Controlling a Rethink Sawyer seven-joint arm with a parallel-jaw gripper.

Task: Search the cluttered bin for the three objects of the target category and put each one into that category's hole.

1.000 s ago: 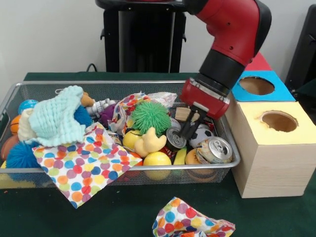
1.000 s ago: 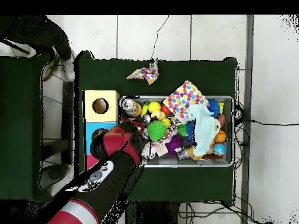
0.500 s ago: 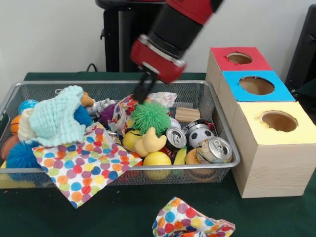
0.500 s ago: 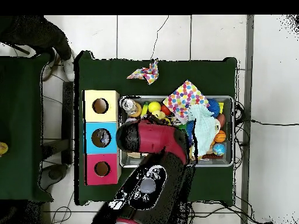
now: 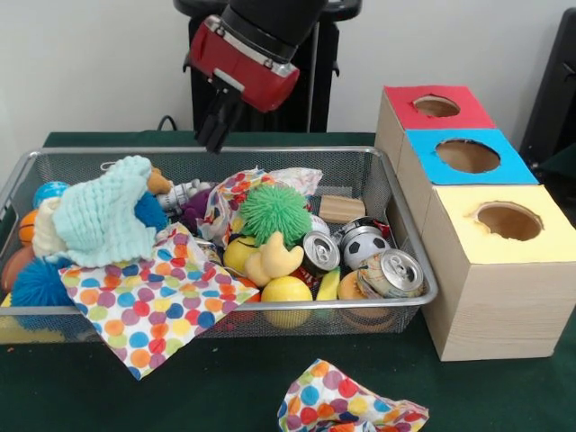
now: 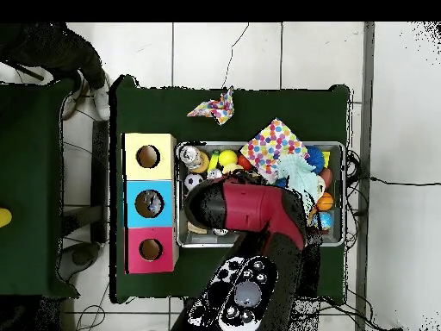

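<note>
While the gripper (image 5: 214, 135) hangs above the far rim of the bin (image 5: 409, 236), toward its middle, its dark fingers read as one narrow stub pointing down; whether they are pressed together or slightly parted I cannot tell. Nothing shows between them.

Target category not stated. Judging by the clutter, cans look the likeliest set: one can (image 5: 320, 250) just beside the green spiky ball (image 5: 274, 212), a second can (image 5: 392, 273) against the near corner on the box side, end-on with its top toward the camera.

Key relation: both cans lie nearer the camera than the gripper and off toward the boxes, so the next reach has to come down and across the bin. The first can is closer to the gripper. Both lie tipped, long axis roughly level.

Yellow box (image 5: 509, 220) stands just beside the second can; blue box (image 5: 468, 157) and red box (image 5: 436, 106) stand beyond it.

Overhead, the arm (image 6: 250, 207) covers the bin's middle, hiding the gripper.
</note>
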